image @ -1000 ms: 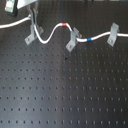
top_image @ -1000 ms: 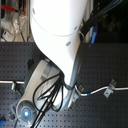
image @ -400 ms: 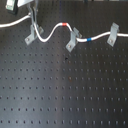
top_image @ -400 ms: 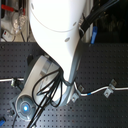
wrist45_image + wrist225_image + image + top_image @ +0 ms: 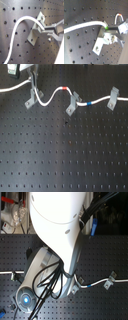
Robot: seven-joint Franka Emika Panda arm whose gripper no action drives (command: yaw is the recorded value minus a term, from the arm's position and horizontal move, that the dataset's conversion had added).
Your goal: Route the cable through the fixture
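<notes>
Long white flexible cable (image 5: pixel 50 96) already lay at middle and right bent sheet-metal clips; gripper (image 5: pixel 50 32), fingers pinched shut on cable, worked at left silver-grey fixture (image 5: pixel 33 98). Last clip judged unfinished.

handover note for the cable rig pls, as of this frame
Gripper: at the clip on the first exterior view's left, apparently pinching the cable; jaw state not clear.
Cable runs past that clip, arcs with the red band up to the middle clip, then the blue band and the right clip.
Done: apparently seated at middle and right clips.
Left: confirm the left clip, then release.
</notes>
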